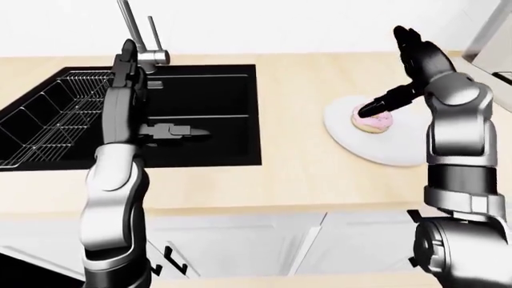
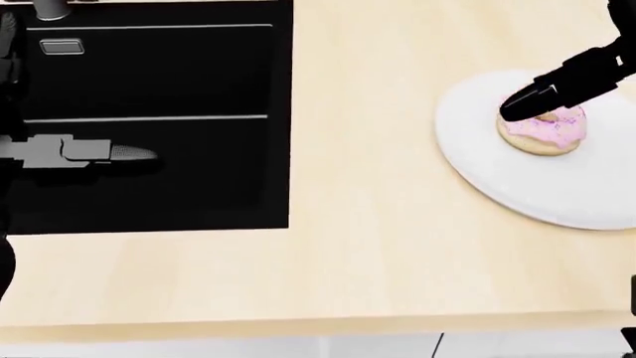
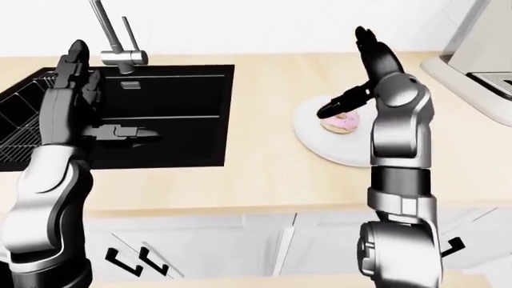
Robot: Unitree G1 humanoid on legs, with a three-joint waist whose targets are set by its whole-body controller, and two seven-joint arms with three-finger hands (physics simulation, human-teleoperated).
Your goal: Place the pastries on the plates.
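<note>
A round pink-frosted doughnut with sprinkles [image 2: 543, 131] lies on a flat round white plate [image 2: 557, 195], toward the plate's upper middle in the head view. The plate rests on the pale wooden desk [image 2: 378, 246], to the right of the black rectangular sink [image 1: 200, 114] and well apart from it.

The right hand [image 1: 412, 57] is raised above the plate with its dark fingers [image 1: 406, 41] spread open, gripping nothing. 1 dark finger reaches down and left from the hand; its tip sits at the doughnut's upper left edge in the head view, though whether it touches the frosting is hard to tell. The silver forearm stands nearly upright just right of the plate in the left-eye view.

The left hand [image 3: 76, 75] is held up over the sink, also with its fingers [image 3: 77, 53] open and straight, holding nothing. Its 1 grey thumb-like finger juts rightward across the sink basin.

At the sink's left side, a wire dish rack [image 1: 56, 114] sits inside the basin. A tall chrome tap [image 1: 140, 36] rises at the sink's top edge. White cabinet fronts with dark handles [image 3: 132, 261] show below the desk's near edge. Far right of the plate, in the right-eye view, part of a grey appliance [image 3: 480, 54] stands on the desk.
</note>
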